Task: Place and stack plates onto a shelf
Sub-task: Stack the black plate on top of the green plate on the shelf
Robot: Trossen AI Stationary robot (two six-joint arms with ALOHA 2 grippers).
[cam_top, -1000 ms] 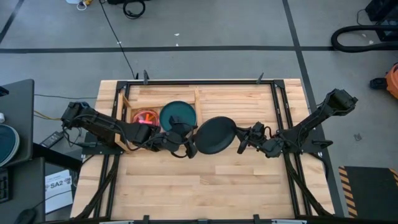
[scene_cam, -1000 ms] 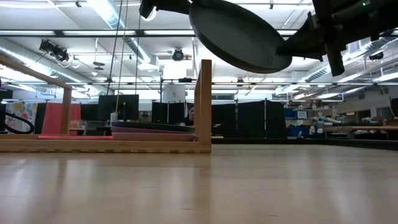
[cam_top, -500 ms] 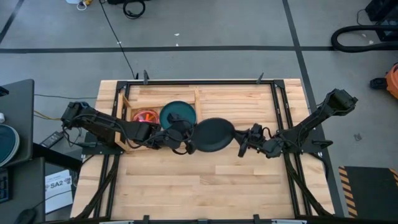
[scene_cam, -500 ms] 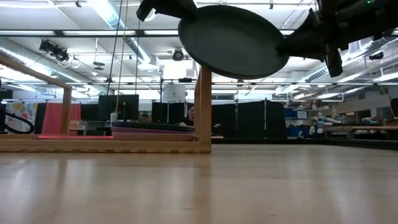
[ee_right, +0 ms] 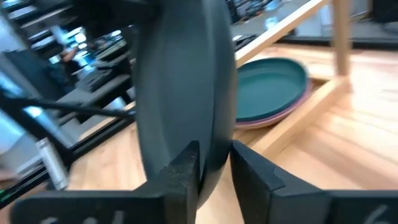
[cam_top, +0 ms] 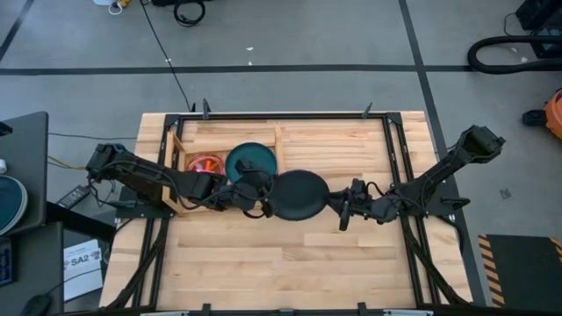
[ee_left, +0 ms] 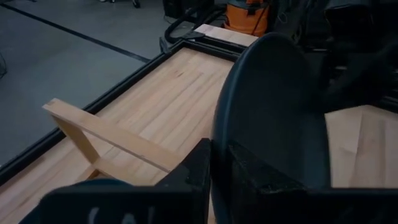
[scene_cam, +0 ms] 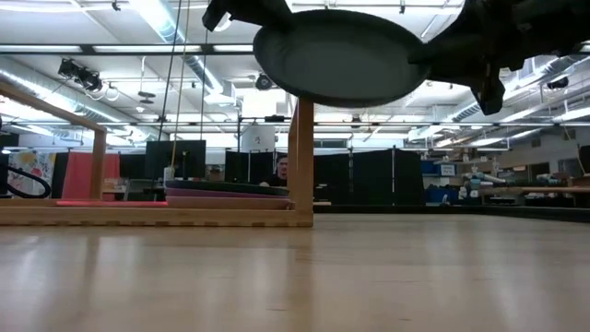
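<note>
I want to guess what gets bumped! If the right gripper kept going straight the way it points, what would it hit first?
The dark plate, whose rim already sits between the right gripper's fingers. Beyond it waits the left gripper, holding the opposite rim.

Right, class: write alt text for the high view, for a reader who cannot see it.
Seen from above, a dark plate hangs between the left end effector and the right end effector, beside a wooden shelf holding a teal plate.
</note>
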